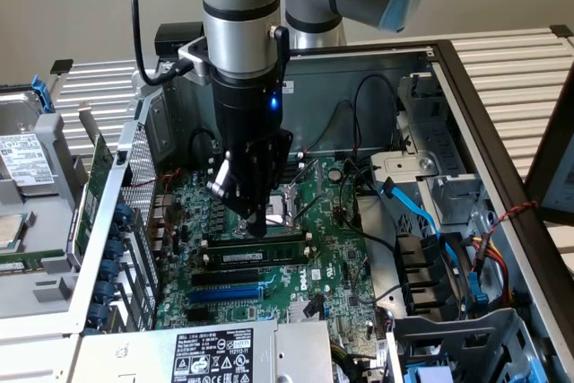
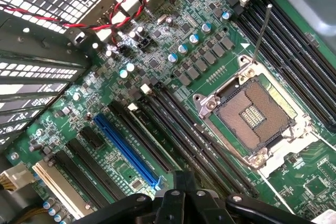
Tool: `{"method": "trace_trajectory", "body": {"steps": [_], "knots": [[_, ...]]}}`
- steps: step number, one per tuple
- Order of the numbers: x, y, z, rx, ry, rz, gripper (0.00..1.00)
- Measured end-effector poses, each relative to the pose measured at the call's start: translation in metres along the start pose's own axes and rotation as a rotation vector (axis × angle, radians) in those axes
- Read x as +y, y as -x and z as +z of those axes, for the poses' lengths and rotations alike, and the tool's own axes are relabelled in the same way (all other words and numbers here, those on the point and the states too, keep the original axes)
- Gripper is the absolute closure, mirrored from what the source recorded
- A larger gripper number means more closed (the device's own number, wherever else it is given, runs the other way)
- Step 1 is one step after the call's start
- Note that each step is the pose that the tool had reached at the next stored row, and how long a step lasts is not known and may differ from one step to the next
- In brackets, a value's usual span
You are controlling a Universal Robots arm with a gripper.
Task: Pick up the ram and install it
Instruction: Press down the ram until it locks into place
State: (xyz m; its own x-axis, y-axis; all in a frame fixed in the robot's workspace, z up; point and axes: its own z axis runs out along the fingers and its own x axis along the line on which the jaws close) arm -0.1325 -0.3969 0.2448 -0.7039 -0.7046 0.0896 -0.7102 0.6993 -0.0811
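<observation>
Claw (image 1: 258, 221) clenched, fingertips pressing the ram (image 1: 260, 249); ram sits in its motherboard (image 1: 332, 248) slot.

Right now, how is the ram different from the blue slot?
The ram is green with black chips and a white label; the blue slot is plain blue. The ram sits just below the tip of the shut gripper; the blue slot lies farther from it and is empty. Both are long and thin and lie side by side on the board.
</observation>
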Motion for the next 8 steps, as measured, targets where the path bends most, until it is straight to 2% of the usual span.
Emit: {"method": "trace_trajectory", "body": {"steps": [8], "knots": [[0.0,0.0001,0.0001,-0.014,-0.0134,0.079,0.9]]}}
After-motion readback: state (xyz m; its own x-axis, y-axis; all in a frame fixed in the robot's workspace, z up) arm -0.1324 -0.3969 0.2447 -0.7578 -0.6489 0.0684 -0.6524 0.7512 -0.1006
